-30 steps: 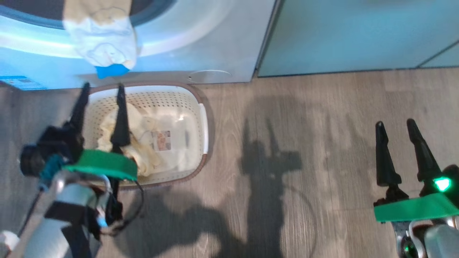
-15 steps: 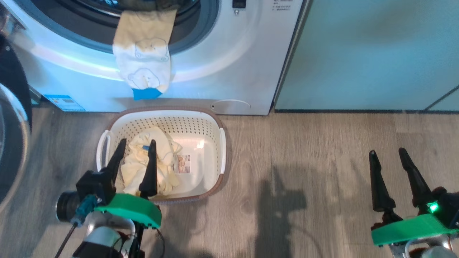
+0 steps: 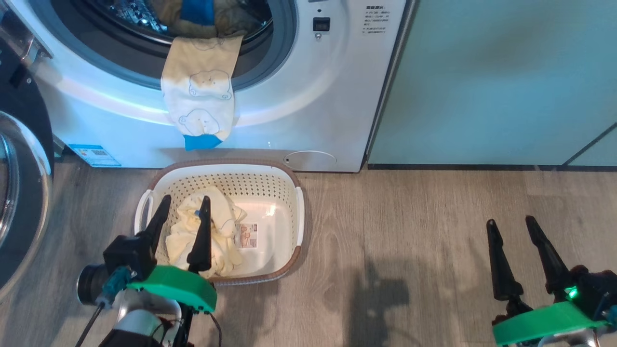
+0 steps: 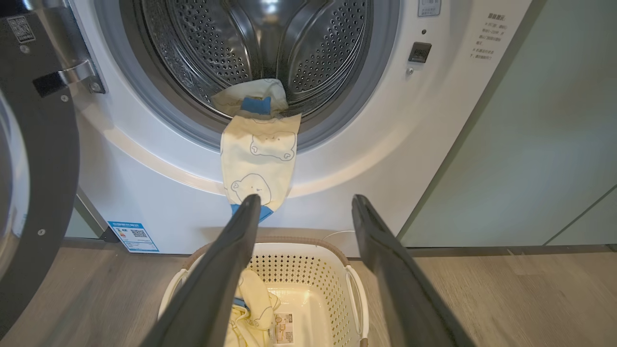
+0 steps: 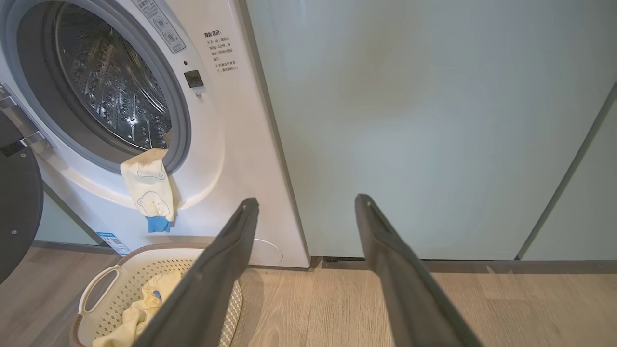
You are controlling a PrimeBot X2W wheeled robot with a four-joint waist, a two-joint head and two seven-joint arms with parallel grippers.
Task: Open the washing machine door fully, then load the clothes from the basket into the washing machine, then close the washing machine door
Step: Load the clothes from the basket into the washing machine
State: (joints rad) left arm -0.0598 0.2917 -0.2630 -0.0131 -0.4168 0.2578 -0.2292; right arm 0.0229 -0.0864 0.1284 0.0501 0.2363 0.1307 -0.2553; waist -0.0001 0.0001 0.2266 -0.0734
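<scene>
The washing machine stands with its door swung wide to the left. One cream garment with a blue cuff hangs from the drum mouth over the gasket, and more fabric lies inside the drum. On the floor in front sits the basket, holding the other pale yellow clothes in its left half. My left gripper hovers open above those clothes, holding nothing. My right gripper is open and empty over bare floor far to the right. The hanging garment shows beyond my left gripper.
Pale green cabinet panels stand to the right of the machine, seen past my right gripper. Wood-look floor stretches between the basket and the right arm. The open door's black rim fills the left side.
The head camera has tilted up, so more of the machine shows. My left gripper's tips have drawn back from the basket's far rim to above the clothes. Both grippers stay open.
</scene>
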